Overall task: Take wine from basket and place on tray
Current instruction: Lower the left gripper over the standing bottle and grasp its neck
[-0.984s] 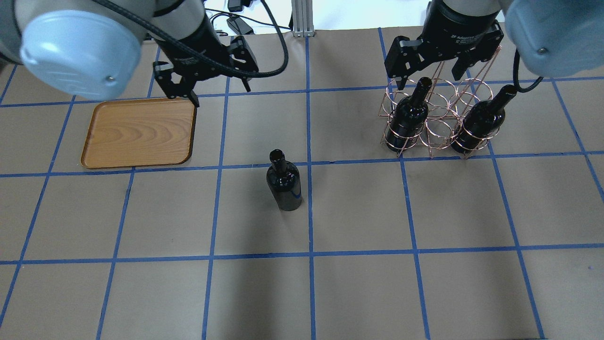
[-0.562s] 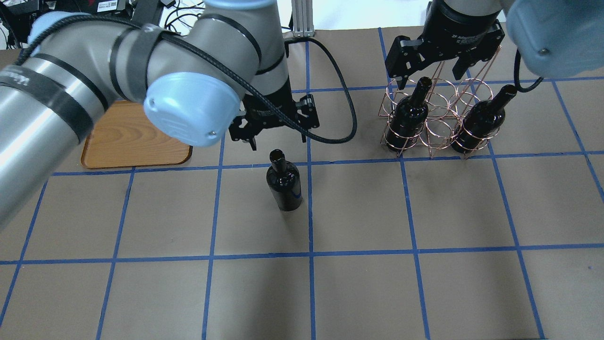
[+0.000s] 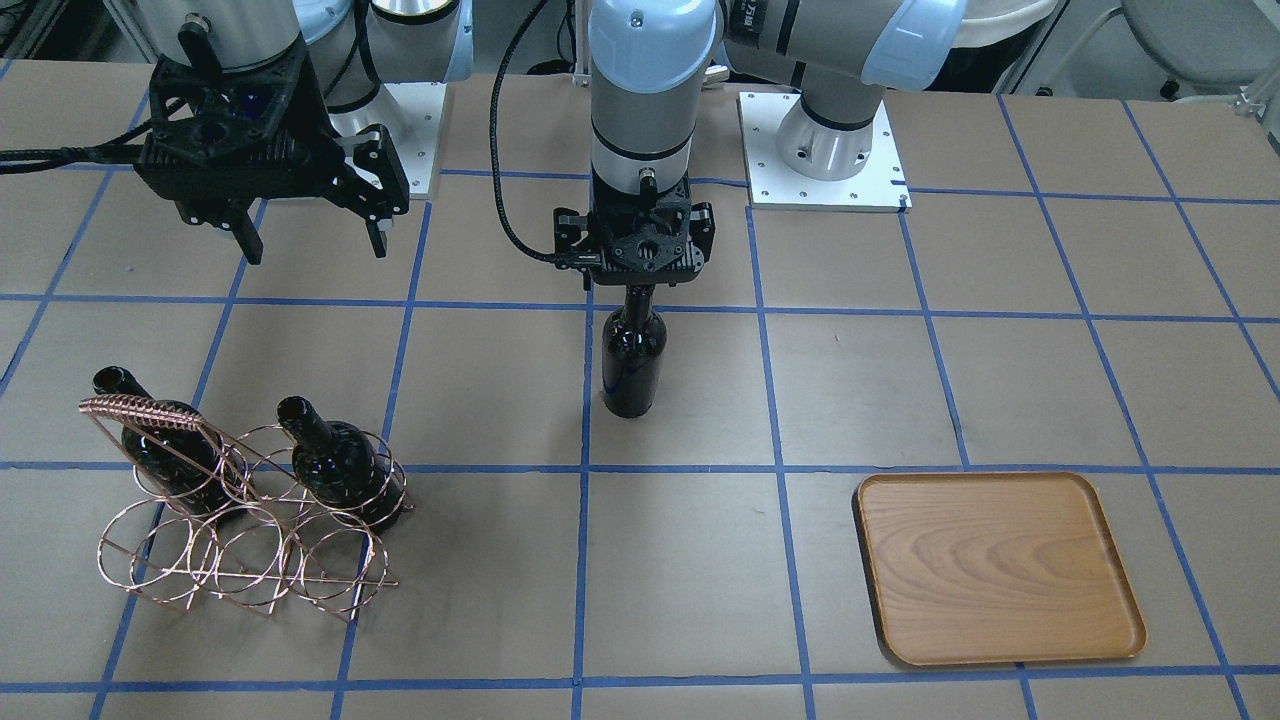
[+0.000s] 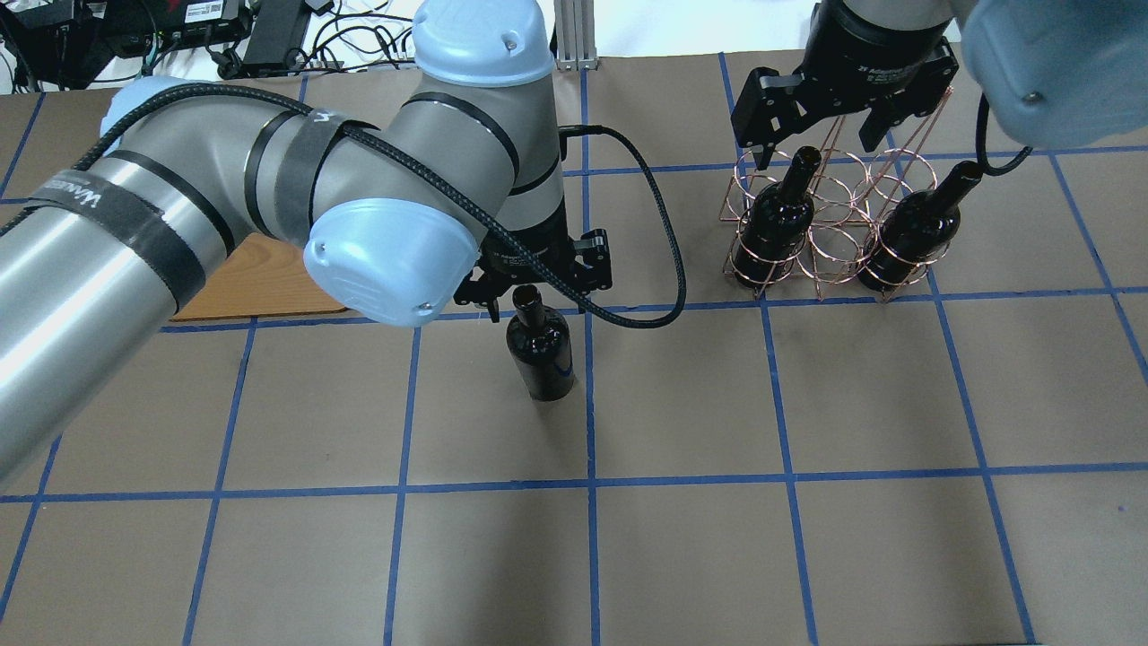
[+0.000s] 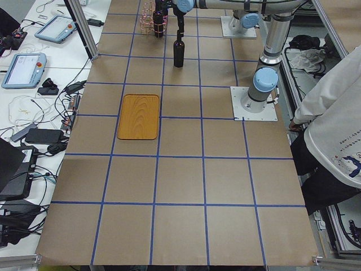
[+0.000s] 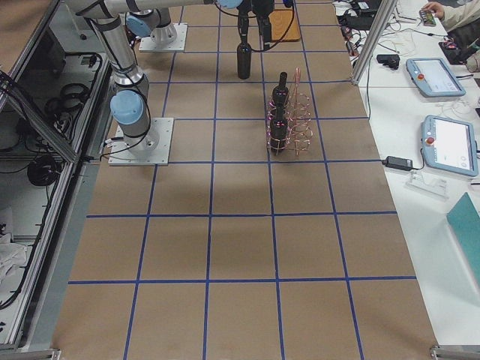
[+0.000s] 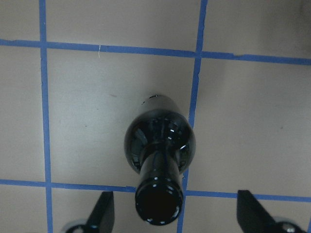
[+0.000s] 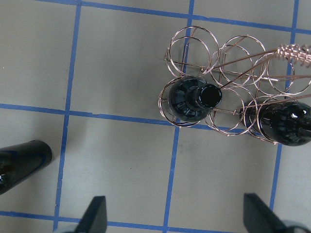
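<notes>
Two fingers [image 7: 103,213] of the left pincer [image 7: 176,214] stand wide apart on either side of the neck of a wine bottle [image 4: 540,354], not touching it and holding nothing. One second ago this pincer hung by a corner of the tray [image 3: 1000,570]; it has since swung across and come down over the bottle, which stands upright on the desk [image 4: 717,538] directly beneath it and has not moved. That bottle is already out of the basket [image 3: 240,545], so the step in hand looks like closing on the neck and carrying it to the tray, now well apart on the side the pincer came from. Well apart on the opposite side, the right pincer [image 3: 315,245] hovers wide open and empty, unmoved, above the basket, where two more bottles [image 3: 335,465] lean
</notes>
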`<action>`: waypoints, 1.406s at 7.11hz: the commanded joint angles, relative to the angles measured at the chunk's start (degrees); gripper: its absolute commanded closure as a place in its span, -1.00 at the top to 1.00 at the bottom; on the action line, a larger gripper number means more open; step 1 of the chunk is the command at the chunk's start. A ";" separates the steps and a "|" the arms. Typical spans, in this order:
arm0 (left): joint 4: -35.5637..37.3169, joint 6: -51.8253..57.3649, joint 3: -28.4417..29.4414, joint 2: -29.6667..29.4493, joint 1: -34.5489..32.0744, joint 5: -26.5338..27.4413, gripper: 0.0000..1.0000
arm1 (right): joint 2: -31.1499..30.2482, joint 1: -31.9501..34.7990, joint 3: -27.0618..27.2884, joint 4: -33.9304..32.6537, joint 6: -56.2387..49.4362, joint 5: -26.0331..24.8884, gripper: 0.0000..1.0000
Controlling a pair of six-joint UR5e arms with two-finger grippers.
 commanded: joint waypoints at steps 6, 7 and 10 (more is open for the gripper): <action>0.61 5.04 -0.15 0.13 2.63 0.03 0.27 | 0.09 0.02 0.00 -1.21 -0.47 -0.02 1.00; 0.61 4.43 -0.15 -0.23 2.63 -0.14 0.27 | 0.00 -0.06 0.00 -1.22 -0.56 -0.02 1.00; 0.70 4.16 -0.15 -0.49 2.63 -0.49 -0.17 | 0.00 -0.06 0.00 -1.05 -0.21 -0.11 1.00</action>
